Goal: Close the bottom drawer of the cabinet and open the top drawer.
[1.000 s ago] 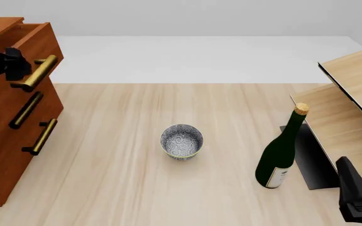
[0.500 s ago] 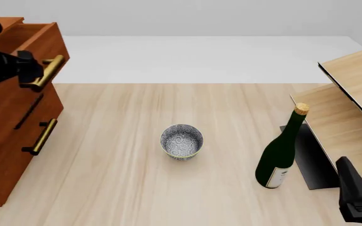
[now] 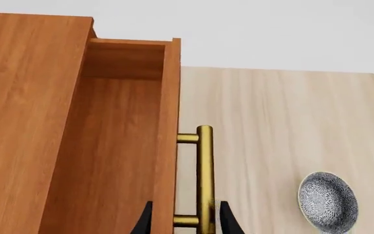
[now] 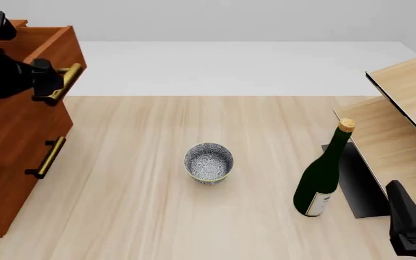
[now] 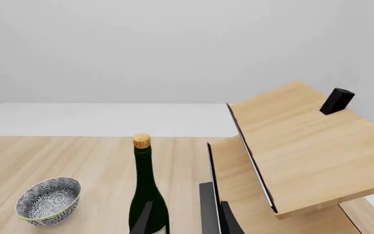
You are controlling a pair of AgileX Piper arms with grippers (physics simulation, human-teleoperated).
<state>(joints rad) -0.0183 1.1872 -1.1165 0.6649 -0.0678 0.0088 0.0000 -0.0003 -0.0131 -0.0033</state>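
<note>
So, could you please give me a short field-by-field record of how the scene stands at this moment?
cabinet: reddish-brown wooden cabinet, table's left
top drawer: reddish-brown top drawer, pulled out, inside looks empty
top handle: brass bar handle, between the left gripper's fingers
left gripper: left gripper, at that handle
bottom drawer: bottom drawer, looks closed
right gripper: right gripper, idle, open
centre: speckled bowl
right: dark green bottle, upright

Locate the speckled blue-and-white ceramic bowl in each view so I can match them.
Front view: speckled blue-and-white ceramic bowl on the table, centre of frame.
Left wrist view: bowl at lower right, beyond the top drawer's brass bar handle.
Right wrist view: bowl at lower left.
Shared landmark: dark green wine bottle, beside the bowl; hidden from the left wrist view.
</note>
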